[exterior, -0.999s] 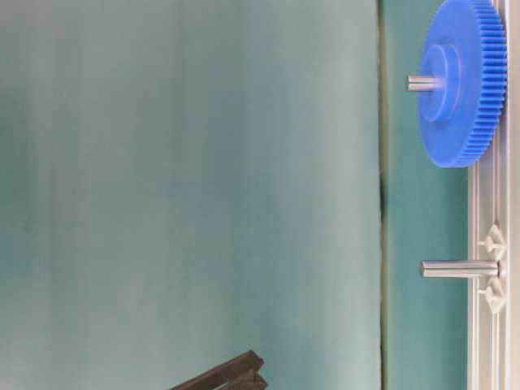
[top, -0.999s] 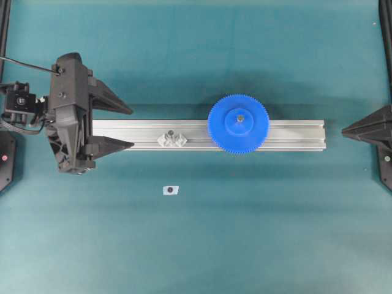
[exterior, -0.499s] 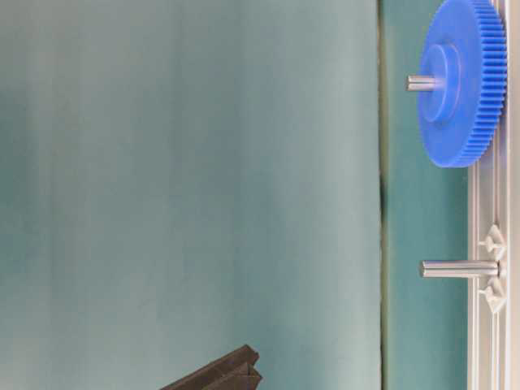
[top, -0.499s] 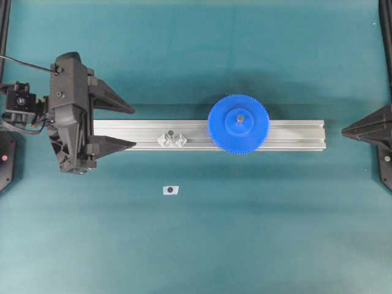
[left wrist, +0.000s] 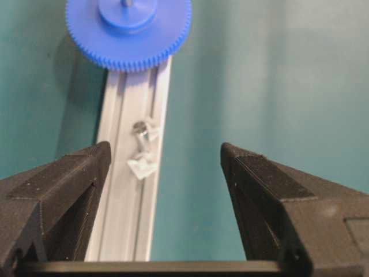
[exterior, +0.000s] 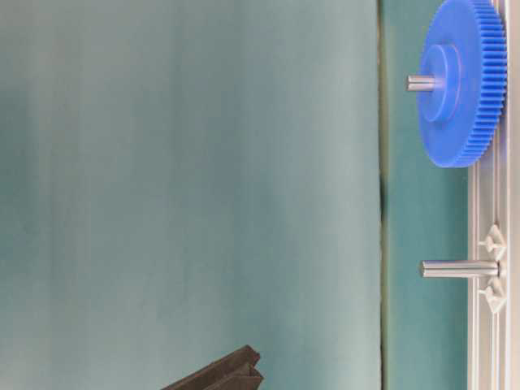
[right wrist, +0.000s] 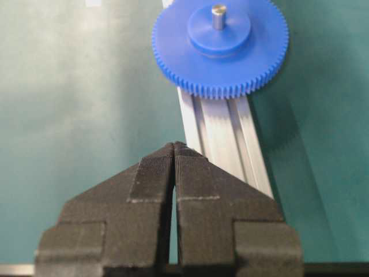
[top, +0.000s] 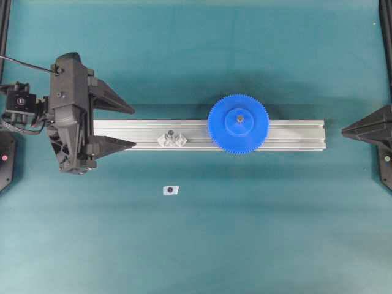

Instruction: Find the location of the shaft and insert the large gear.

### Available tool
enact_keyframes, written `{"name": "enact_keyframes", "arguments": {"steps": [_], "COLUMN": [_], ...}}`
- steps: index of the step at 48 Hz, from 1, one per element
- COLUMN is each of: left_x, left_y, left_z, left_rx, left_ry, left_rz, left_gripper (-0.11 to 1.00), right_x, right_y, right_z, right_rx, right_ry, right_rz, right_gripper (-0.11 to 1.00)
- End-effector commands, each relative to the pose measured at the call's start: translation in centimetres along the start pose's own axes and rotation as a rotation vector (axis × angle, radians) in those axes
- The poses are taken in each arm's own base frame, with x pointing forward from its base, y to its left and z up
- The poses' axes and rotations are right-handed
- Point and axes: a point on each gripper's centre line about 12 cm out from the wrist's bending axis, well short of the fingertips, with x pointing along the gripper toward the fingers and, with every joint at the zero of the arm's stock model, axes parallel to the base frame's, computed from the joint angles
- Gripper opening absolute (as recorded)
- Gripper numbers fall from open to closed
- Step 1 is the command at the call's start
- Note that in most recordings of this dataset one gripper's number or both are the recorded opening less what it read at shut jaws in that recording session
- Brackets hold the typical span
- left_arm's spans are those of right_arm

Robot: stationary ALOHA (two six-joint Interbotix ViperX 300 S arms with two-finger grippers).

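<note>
**The blue gear sits on a pin, and both arms are back**

The large gear (top: 238, 124) is on a metal pin on the silver rail (top: 294, 135) in the middle of the counter, so the job looks done, though I can't be sure it is pushed all the way down. The other shaft (exterior: 457, 268) is bare. The left gripper (top: 125, 127) has its jaws spread wide and holds nothing; the right gripper (right wrist: 174, 151), near the right edge, has its jaws pressed together. Only the side view shows how tall the pins stand. The top view shows the small white tag (top: 170, 190) near the front.
</note>
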Motion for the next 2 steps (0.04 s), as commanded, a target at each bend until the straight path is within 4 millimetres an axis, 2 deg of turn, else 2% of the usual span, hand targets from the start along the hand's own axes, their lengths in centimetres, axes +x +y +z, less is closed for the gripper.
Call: {"name": "enact_keyframes", "arguments": {"steps": [1,2], "left_x": [-0.26,-0.26], "left_y": [-0.12,-0.07], "left_z": [0.90,0.97], "left_rx": [0.006,0.004], "left_ry": [-0.032,-0.034], "left_rz": [-0.004,-0.002], "left_gripper": [0.77,0.77], "right_x": [-0.09,-0.11], "right_y": [0.04,0.06], "right_z": [0.58,0.62], "right_rx": [0.004,0.005], "right_ry": [-0.015,-0.015], "right_rz": [0.000,0.000], "right_gripper": [0.01,0.01]}}
